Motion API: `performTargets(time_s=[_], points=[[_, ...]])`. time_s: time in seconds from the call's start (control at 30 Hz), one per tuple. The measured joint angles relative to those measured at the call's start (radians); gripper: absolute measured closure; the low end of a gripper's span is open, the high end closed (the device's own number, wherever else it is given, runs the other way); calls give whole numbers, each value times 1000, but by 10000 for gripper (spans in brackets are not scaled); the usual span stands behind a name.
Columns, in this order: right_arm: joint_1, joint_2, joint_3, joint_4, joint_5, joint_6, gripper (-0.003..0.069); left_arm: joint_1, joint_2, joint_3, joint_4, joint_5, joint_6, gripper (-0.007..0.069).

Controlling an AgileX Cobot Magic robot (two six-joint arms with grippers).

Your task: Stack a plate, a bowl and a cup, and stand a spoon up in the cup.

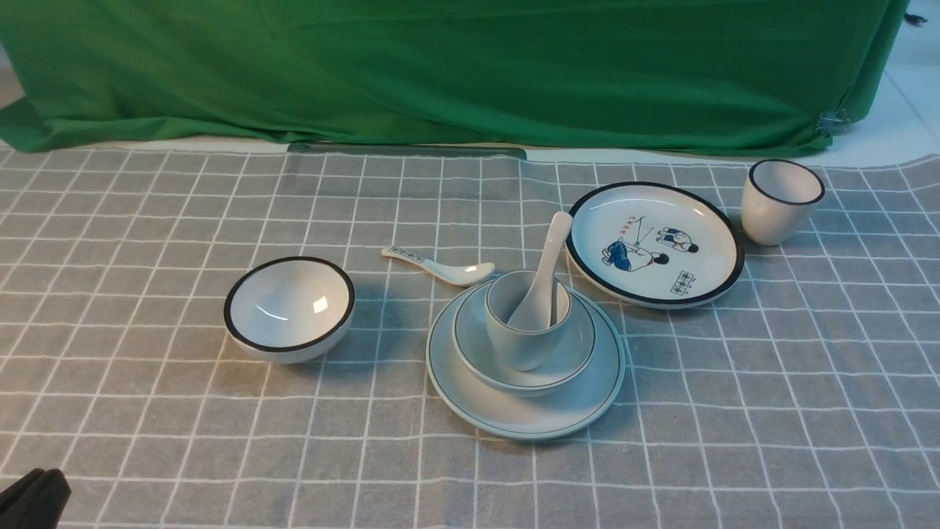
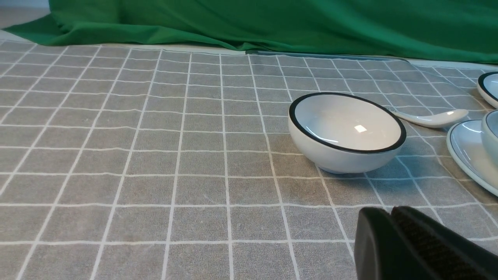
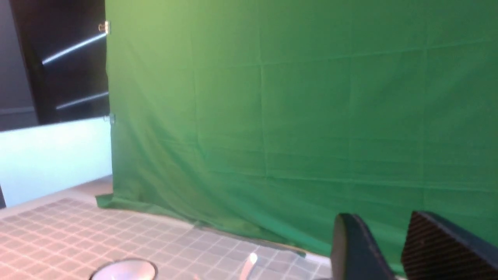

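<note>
Glazed ceramic, slippery and brittle | spoon stands in cup, bowl, plate, mid-tabletop | grip handle if needed | my left fingers clenched empty, right fingers parted, empty

The front view looks down and forward over the bench toward the green cloth. The left wrist view sits low, near the black-rimmed bowl, shared with the front. The right wrist view faces the cloth, raised
</note>
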Motion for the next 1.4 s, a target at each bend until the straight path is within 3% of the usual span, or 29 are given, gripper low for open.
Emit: performTargets(time_s=[0.2, 0.3, 0.43, 1.4], points=[[-172, -22, 88, -2, 59, -38, 418, 0, 0, 0, 0, 0, -1, 607], [-349, -20, 215, -4, 82, -107, 418, 0, 0, 0, 3, 0, -1, 607], [-463, -19, 402, -6, 76, -134, 418, 0, 0, 0, 7, 0, 1, 607], [-443, -19, 473, -6, 76, -110, 418, 0, 0, 0, 8, 3, 3, 607]])
